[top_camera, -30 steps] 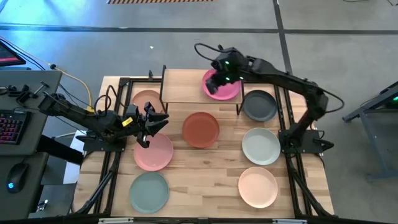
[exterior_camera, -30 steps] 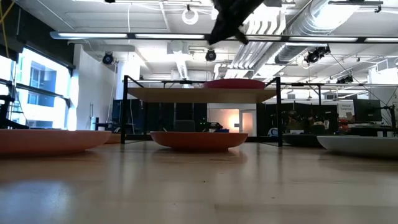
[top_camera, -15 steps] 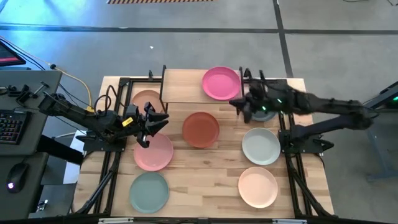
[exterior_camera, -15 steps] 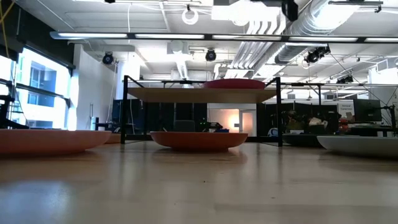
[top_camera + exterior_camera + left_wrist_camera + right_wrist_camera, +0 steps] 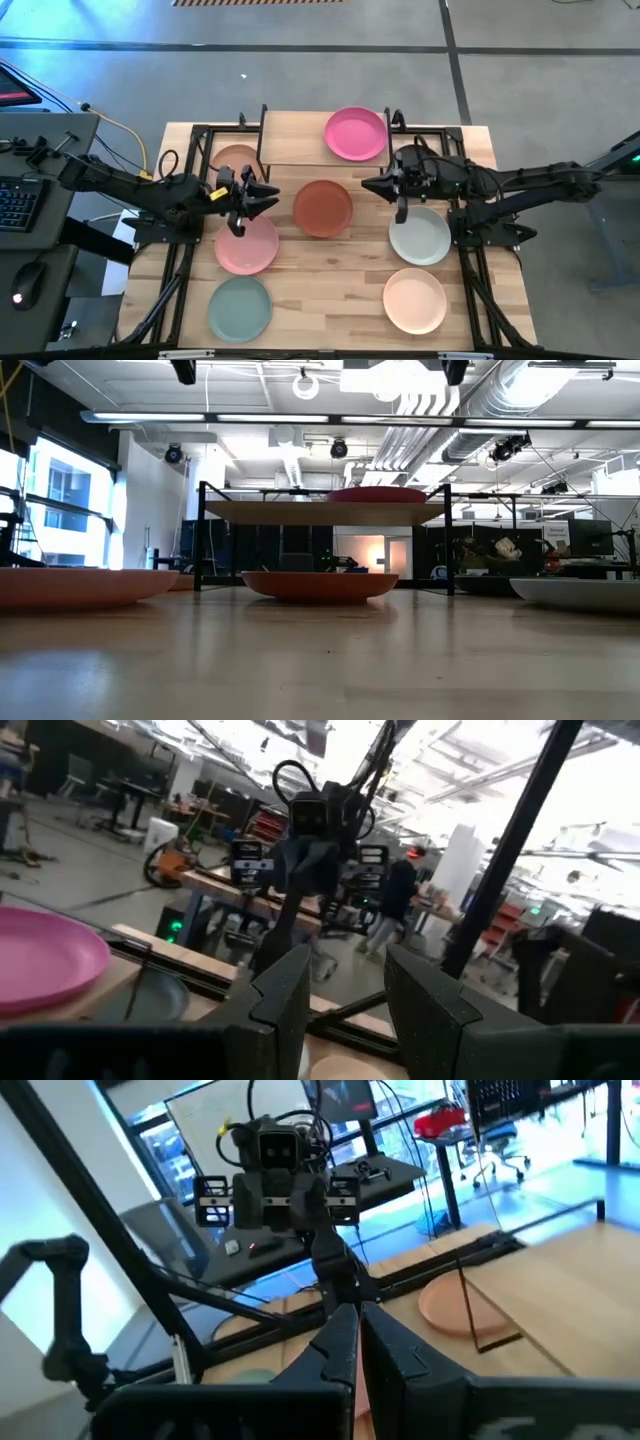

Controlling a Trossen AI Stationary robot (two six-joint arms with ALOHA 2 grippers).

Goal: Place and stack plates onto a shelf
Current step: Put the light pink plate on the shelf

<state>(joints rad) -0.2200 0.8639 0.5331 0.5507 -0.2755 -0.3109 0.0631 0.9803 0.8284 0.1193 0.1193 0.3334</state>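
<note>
A magenta plate (image 5: 355,134) lies flat on the right half of the shelf (image 5: 298,140), whose light wood top stands on thin black legs at the table's far side. On the table lie the terracotta (image 5: 322,208), light pink (image 5: 247,243), sage green (image 5: 240,307), pale grey-white (image 5: 419,235), peach (image 5: 415,300) and tan (image 5: 235,157) plates. A dark grey plate (image 5: 424,172) is mostly hidden under my right arm. My right gripper (image 5: 368,186) is shut and hovers level, just right of the terracotta plate. My left gripper (image 5: 268,197) stands open above the light pink plate's far edge, with nothing between its fingers.
The shelf's left half (image 5: 290,138) is bare wood. The two grippers face each other across the terracotta plate, both above the table. Black frame rails (image 5: 190,170) run along the table's left and right sides. A desk with a keyboard (image 5: 20,200) stands to the left.
My right gripper has left the magenta plate on the shelf, swung toward the table's near edge and risen a little. It has tipped from pointing down to level and now faces left beside the terracotta plate. The magenta plate stays flat on the shelf.
</note>
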